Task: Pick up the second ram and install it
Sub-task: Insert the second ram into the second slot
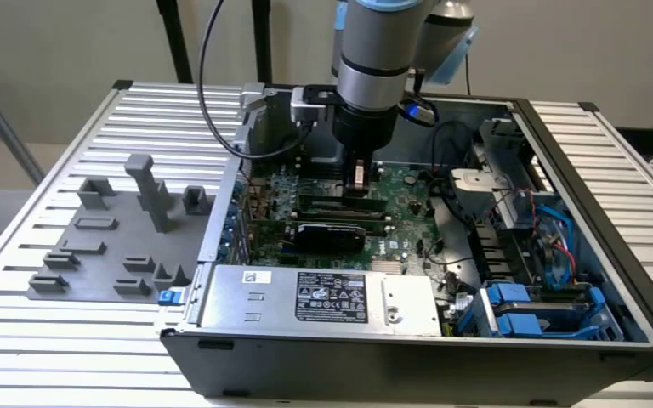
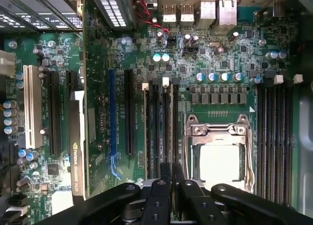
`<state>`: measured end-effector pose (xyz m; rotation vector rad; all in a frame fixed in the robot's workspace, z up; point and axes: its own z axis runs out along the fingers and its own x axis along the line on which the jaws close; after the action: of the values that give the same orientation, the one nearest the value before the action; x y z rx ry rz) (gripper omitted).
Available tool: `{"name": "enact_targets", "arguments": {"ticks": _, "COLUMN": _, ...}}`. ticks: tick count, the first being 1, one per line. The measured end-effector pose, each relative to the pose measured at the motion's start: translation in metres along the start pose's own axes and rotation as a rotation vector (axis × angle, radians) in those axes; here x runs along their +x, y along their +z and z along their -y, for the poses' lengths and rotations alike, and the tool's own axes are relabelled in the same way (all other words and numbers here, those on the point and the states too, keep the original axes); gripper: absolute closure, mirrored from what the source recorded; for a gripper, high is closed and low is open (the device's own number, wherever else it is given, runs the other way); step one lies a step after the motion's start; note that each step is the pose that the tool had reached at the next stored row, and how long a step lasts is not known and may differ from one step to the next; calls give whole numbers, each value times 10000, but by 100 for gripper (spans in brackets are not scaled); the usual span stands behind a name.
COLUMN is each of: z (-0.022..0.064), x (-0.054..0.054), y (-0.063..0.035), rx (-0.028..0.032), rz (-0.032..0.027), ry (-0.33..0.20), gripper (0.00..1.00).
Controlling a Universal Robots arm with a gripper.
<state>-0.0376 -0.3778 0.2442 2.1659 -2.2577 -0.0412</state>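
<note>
The arm's gripper stands upright inside the open computer case, lowered over the motherboard. In the wrist view the gripper has its black fingers drawn close together, and a thin dark edge rises between them; this appears to be the second ram pinched edge-on, though its green face and chips cannot be made out. In the exterior view a long stick, the second ram, hangs level beneath the fingers, its lower edge at or just above the board.

Directly ahead of the jaws runs a bank of long memory slots with white latches at their far ends. To one side of the jaws lies the metal-framed processor socket; to the other, a graphics card stands in its slot. A grey tray of holder blocks rests on the ribbed table, well apart from the jaws, at the exterior view's left.
</note>
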Motion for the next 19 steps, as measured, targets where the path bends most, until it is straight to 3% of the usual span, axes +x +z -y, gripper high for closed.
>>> {"name": "enact_targets", "arguments": {"ticks": 12, "z": 2, "x": 28, "y": 34, "rx": -1, "rz": -27, "ry": -83, "gripper": 100}}
{"name": "enact_targets", "arguments": {"ticks": 14, "z": 2, "x": 27, "y": 44, "rx": 34, "rz": -22, "ry": -84, "gripper": 100}}
{"name": "enact_targets", "arguments": {"ticks": 17, "z": 3, "x": 28, "y": 64, "rx": 132, "rz": -20, "ry": -85, "gripper": 100}}
{"name": "enact_targets", "arguments": {"ticks": 19, "z": 3, "x": 28, "y": 65, "rx": 134, "rz": -24, "ry": -86, "gripper": 100}}
